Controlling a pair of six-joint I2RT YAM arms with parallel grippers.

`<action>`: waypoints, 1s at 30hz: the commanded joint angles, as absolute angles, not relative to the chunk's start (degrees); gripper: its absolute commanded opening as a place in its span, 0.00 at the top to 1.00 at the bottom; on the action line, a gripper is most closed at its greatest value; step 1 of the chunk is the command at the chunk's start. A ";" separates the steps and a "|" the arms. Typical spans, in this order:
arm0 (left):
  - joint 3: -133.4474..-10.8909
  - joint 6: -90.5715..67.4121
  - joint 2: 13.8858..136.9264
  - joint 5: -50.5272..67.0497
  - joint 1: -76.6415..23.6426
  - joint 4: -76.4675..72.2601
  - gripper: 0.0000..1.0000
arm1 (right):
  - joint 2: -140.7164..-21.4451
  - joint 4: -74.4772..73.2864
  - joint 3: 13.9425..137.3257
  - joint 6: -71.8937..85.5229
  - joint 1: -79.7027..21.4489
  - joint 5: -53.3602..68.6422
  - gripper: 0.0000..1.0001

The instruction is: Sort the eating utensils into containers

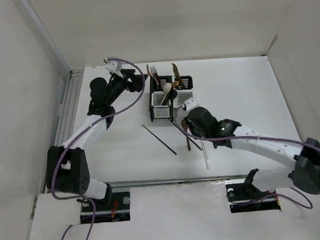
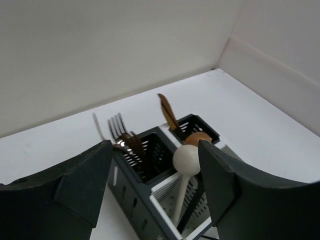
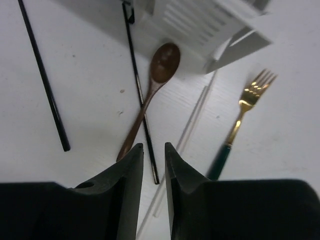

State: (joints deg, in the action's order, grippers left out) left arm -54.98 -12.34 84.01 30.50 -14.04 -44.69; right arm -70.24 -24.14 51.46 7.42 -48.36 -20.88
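Observation:
The containers (image 1: 160,112) stand at the table's middle back, holding a fork, a cream spoon (image 2: 187,159), a brown spoon (image 2: 198,137) and a serrated brown piece (image 2: 167,111). My left gripper (image 1: 141,82) (image 2: 155,145) is part open and empty, just left of and above the containers (image 2: 131,197). My right gripper (image 1: 182,112) (image 3: 153,147) has its jaws a narrow gap apart, empty, above the table in front of the containers. Below it lie a brown wooden spoon (image 3: 161,67), two black chopsticks (image 3: 42,80) (image 3: 139,85), two white chopsticks (image 3: 192,117) and a gold fork (image 3: 246,102).
In the top view a black chopstick (image 1: 160,140), a brown spoon (image 1: 186,138) and two white chopsticks (image 1: 204,154) lie on the white table in front of the containers. White walls enclose the table at the back and on both sides. Purple cables run along both arms.

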 commanded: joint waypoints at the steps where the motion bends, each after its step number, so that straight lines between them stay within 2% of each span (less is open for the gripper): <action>1: -54.07 -12.93 77.71 26.81 -10.91 -39.39 0.33 | -77.67 -20.13 52.45 13.79 -50.18 -21.27 0.72; 3: -52.30 -11.35 75.77 24.19 -10.20 -36.67 0.33 | -84.27 -20.13 54.57 14.68 -50.19 -20.40 0.77; 7: -47.90 -10.28 71.19 19.61 -10.20 -33.93 0.32 | -92.10 -17.76 56.78 13.45 -50.19 -20.21 0.77; 10: -45.97 -10.28 68.39 18.46 -10.20 -32.70 0.31 | -94.48 -15.30 56.78 14.15 -50.19 -22.15 0.81; 15: -44.92 -10.28 66.54 16.17 -10.20 -32.70 0.30 | -95.10 -10.73 54.85 14.15 -49.14 -20.13 0.74; 24: -44.91 -10.28 67.06 14.86 -10.20 -32.70 0.30 | -98.17 -10.20 55.37 12.04 -47.90 -17.67 0.72; 26: -44.91 -10.28 67.58 14.85 -10.20 -32.70 0.30 | -99.57 -10.20 55.98 12.04 -47.90 -16.96 0.75; 27: -44.91 -10.28 67.59 14.85 -10.20 -32.70 0.30 | -100.19 -10.98 55.99 11.43 -47.90 -16.44 0.83; 30: -44.91 -10.28 67.59 14.85 -10.20 -32.70 0.30 | -99.68 -11.69 55.99 11.43 -47.90 -16.96 0.91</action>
